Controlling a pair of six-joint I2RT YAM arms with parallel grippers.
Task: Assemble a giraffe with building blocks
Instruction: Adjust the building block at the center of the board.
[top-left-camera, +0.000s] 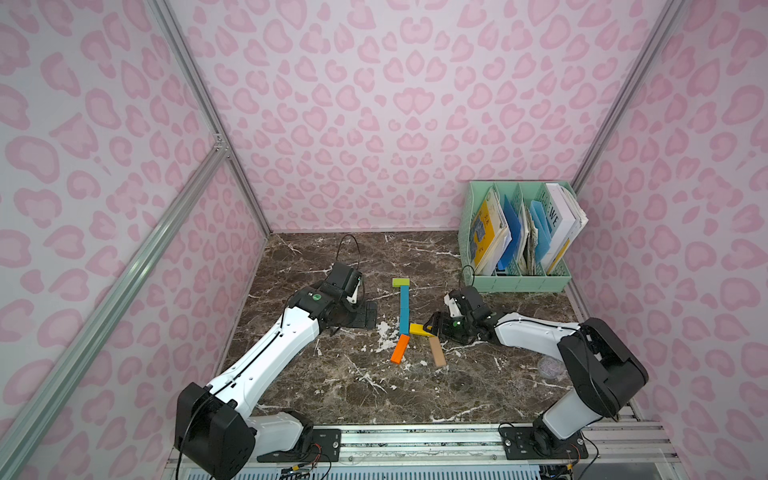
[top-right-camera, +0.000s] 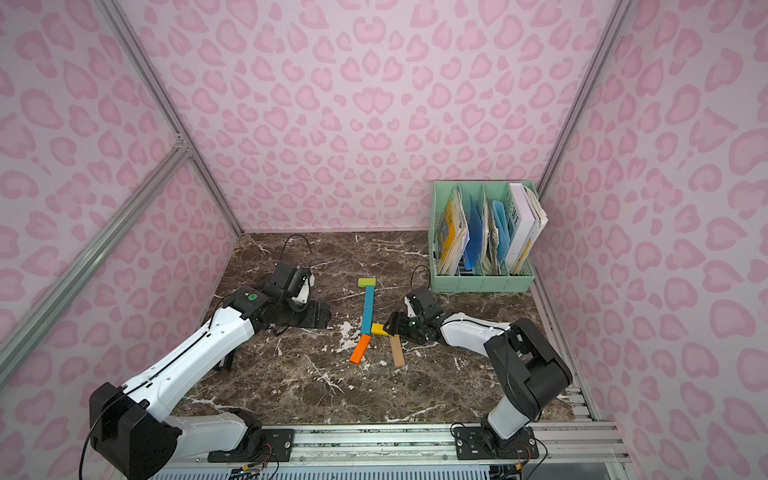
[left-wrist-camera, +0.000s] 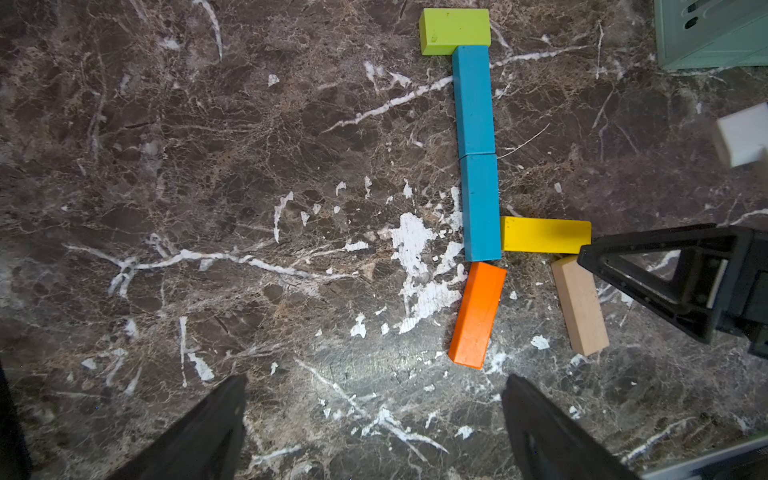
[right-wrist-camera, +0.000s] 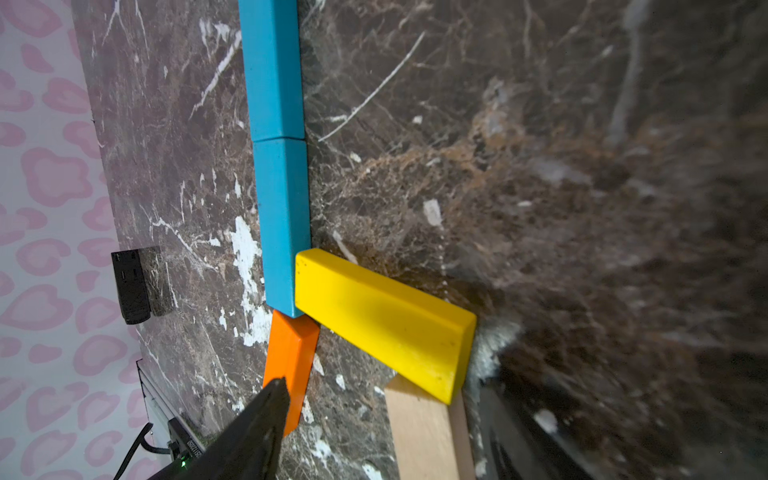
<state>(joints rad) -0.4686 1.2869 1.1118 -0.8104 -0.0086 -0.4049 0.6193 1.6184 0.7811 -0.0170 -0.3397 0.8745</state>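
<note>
The giraffe (top-left-camera: 402, 316) lies flat mid-table (top-left-camera: 332, 374): lime-green head (top-left-camera: 400, 282) farthest, two blue neck blocks (top-left-camera: 404, 311) end to end, yellow body (top-left-camera: 419, 330) branching right from the neck's near end, orange leg (top-left-camera: 400, 349) and tan leg (top-left-camera: 437, 351) splaying nearward; the right gripper (top-left-camera: 433, 325) sits at the body's right end, jaws apart, gripping nothing; the left gripper (left-wrist-camera: 374, 386) rests left of the neck, jaws wide, empty; a file rack (top-left-camera: 519, 282) stands far right.

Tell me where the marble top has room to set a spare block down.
Bare: the wide table stretch between the orange block, tan block and front rail; also beyond the lime-green block up to the back wall. Crowded: around the yellow block, where the right gripper sits.
</note>
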